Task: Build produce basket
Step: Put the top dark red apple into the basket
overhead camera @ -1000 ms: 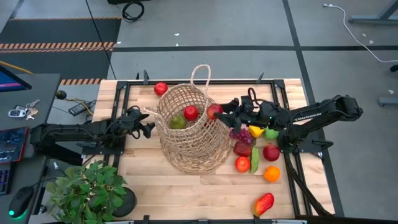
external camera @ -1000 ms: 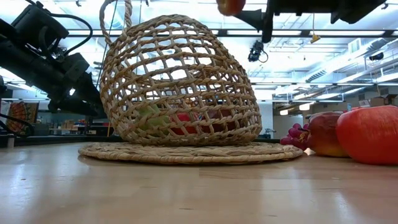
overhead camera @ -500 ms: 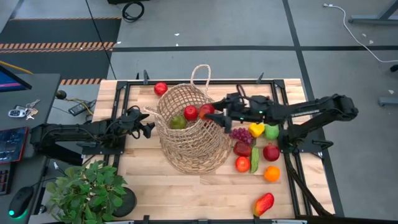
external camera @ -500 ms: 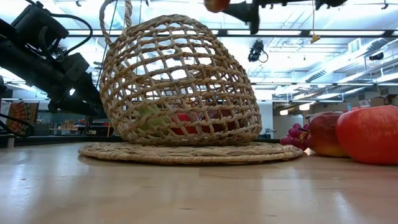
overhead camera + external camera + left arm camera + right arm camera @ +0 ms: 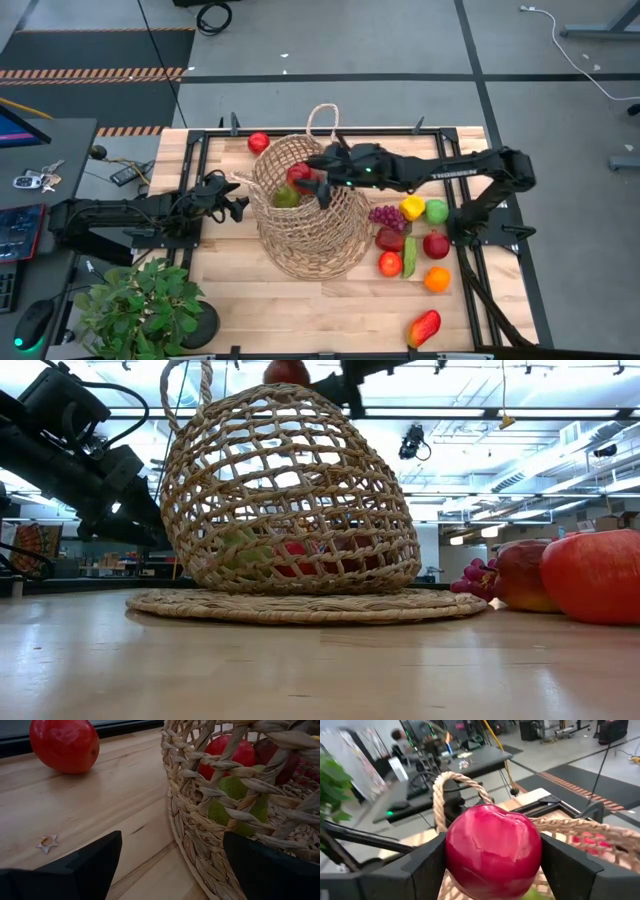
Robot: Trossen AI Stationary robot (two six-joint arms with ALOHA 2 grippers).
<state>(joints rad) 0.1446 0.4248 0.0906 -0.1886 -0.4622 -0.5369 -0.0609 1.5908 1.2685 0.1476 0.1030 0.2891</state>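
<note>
Above the basket [image 5: 305,215] mouth, right end effector [image 5: 308,180] clamped on red apple [image 5: 492,851]; left end effector [image 5: 236,202] open beside rim.

Between the dark fingers of the right gripper [image 5: 492,865] sits a glossy deep-red apple [image 5: 492,851]. Under it is the tan open-weave basket [image 5: 305,225], with a pale green fruit [image 5: 286,197] inside. Beyond the right arm lie purple grapes [image 5: 387,215], a yellow pepper [image 5: 411,209], a green ball [image 5: 437,211], an orange [image 5: 437,279] and a red-yellow mango [image 5: 424,327]. The black left gripper [image 5: 170,865] faces a red apple [image 5: 63,745] on pale striped wood.
</note>
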